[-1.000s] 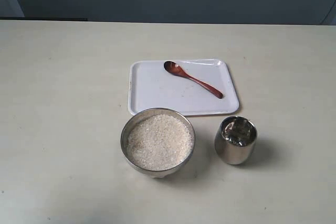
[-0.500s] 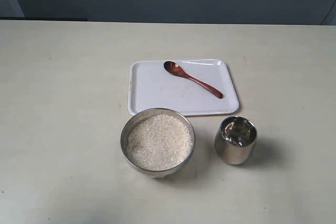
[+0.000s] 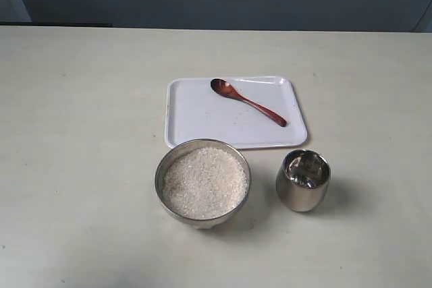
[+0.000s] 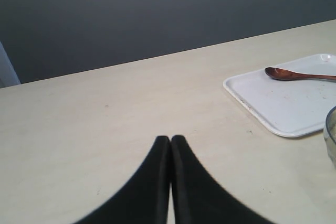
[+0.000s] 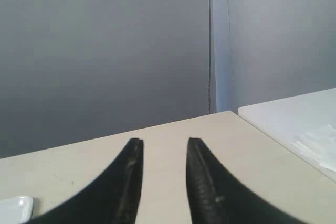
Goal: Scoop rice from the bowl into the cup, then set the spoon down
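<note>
The spoon (image 3: 246,102) is seen lying on a white tray (image 3: 202,116) toward the far side of the table (image 3: 81,133), its handle angled to the right. The bowl (image 3: 202,141), filled with rice (image 3: 204,181), is set just near of the tray, and the cup (image 3: 303,180) is stood to the bowl's right, apart from it. The left gripper (image 4: 170,140) is pictured with its fingers pressed together and nothing held, while the right gripper (image 5: 165,142) is shown parted by a narrow gap, likewise empty.

Left gripper (image 4: 170,138): two dark fingers (image 4: 152,182) pressed together along their inner edges, tips touching, empty. Right gripper (image 5: 165,141): dark fingers (image 5: 126,182) parted by a clear gap, tips apart, empty.
</note>
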Tool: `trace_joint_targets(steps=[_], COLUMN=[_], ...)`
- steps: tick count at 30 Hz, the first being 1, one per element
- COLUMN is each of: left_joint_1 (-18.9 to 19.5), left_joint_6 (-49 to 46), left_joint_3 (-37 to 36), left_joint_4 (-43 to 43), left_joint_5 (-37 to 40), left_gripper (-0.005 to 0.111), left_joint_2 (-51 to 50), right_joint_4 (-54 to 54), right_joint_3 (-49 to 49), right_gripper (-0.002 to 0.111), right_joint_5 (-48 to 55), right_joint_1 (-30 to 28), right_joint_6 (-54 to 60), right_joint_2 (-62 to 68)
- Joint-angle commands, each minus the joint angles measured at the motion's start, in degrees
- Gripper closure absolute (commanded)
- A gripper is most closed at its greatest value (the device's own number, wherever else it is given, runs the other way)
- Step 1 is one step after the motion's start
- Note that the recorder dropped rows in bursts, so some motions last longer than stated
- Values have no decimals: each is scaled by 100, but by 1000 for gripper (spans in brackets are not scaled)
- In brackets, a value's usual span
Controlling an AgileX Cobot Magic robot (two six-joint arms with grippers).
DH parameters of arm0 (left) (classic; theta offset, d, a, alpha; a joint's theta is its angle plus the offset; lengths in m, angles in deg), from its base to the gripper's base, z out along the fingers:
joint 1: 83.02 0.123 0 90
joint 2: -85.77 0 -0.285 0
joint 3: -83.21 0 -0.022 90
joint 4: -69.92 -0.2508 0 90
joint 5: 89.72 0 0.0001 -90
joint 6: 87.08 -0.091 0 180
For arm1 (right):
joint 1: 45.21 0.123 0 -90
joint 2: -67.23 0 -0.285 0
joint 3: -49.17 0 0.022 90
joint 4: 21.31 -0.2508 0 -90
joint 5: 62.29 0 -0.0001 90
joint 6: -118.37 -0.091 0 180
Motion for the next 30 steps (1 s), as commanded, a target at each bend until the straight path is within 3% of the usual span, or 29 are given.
trace_joint_targets(steps=[1, 11, 30], left_joint_1=[-26, -26, -26], left_joint_6=[31, 31, 31], left_joint_3=[14, 14, 14], left_joint_4=[6, 6, 6], left_joint_5=[-39, -39, -39], left_gripper=[106, 106, 106], left_joint_2=[25, 25, 25], right_joint_4=[30, -666, -664], right_joint_3=[264, 264, 264], right_gripper=[79, 79, 79], right_joint_5=[-195, -40, -63], right_joint_1=[-42, -42, -42], right_joint_6=[30, 19, 19], right_joint_2=[-71, -71, -71])
